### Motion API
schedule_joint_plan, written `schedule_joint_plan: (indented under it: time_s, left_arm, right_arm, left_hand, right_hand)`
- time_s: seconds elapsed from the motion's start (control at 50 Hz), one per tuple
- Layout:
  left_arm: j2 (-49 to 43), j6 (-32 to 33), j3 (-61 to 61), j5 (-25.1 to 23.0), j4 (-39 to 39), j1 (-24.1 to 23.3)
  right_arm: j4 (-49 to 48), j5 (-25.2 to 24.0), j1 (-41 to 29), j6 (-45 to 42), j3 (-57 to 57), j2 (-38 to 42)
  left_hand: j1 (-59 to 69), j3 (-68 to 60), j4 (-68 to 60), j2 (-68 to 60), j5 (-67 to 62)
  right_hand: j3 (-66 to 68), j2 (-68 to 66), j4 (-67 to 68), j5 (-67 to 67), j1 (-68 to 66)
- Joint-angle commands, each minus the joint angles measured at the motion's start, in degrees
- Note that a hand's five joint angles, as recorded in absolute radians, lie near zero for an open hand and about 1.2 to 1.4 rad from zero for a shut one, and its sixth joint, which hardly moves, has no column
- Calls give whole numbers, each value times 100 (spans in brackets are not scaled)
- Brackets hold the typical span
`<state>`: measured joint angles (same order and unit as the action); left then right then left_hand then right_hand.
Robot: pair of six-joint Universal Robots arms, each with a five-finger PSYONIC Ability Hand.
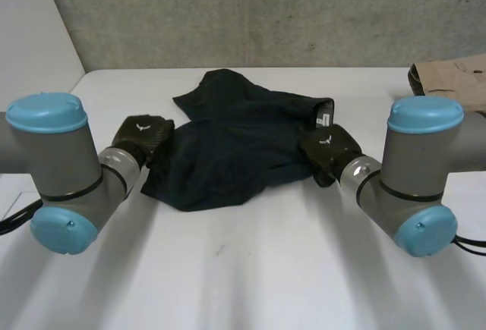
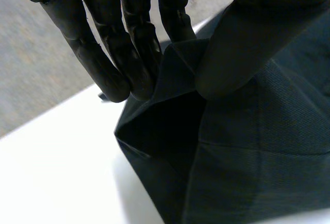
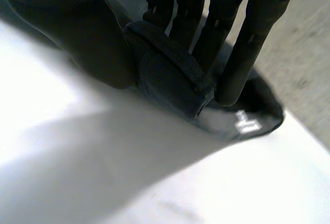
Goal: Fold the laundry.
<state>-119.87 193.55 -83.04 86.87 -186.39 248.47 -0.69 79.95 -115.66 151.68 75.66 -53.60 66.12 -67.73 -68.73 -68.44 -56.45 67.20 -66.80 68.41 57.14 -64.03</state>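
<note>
A dark navy garment lies crumpled on the white bench, loosely spread, with a rumpled peak at its far side. The left hand is at the garment's left edge. Its wrist view shows it grasping the cloth: the fingers sit on one side of a raised fold and the thumb presses on the other, so the fold is pinched between them. Below that pinch the garment falls away in creased folds over the bench. The right hand is at the garment's right edge, just beside a pale label inside the hem. In its own wrist view this hand grasps the garment too, with a thick rolled band of the cloth caught between its straight fingers and its thumb; the label lies just beyond the fingertips. A tan cardboard box sits well apart from the garment, past its right edge and further back. A grey wall stands beyond the garment's far side
</note>
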Motion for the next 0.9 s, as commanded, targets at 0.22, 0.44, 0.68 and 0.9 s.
schedule_joint_plan:
  time_s: [0.22,0.44,0.68,0.9]
  left_arm:
    - [104,25,657,-65,717,17]
    - [210,156,666,199,823,52]
    - [973,894,-62,385,1034,158]
    - [800,1325,-802,76,938,-80]
  right_arm:
    - [1809,-93,280,-192,-331,-809]
    - [2548,-322,237,-156,-1474,-274]
    - [2268,-278,87,-753,-1142,210]
    - [1107,-138,78,-1017,-333,236]
  left_hand:
    - [1388,-1227,-1127,-1156,-1355]
    - [-1642,1803,1902,1874,1675]
    - [-5612,5773,5873,5844,5645]
    - [-4952,5113,5212,5184,4985]
  right_hand:
    - [-4019,3979,-4141,-4014,3702]
    - [-3264,3224,-3385,-3258,2947]
    - [-3331,3291,-3453,-3325,3014]
    - [-3264,3224,-3385,-3258,2947]
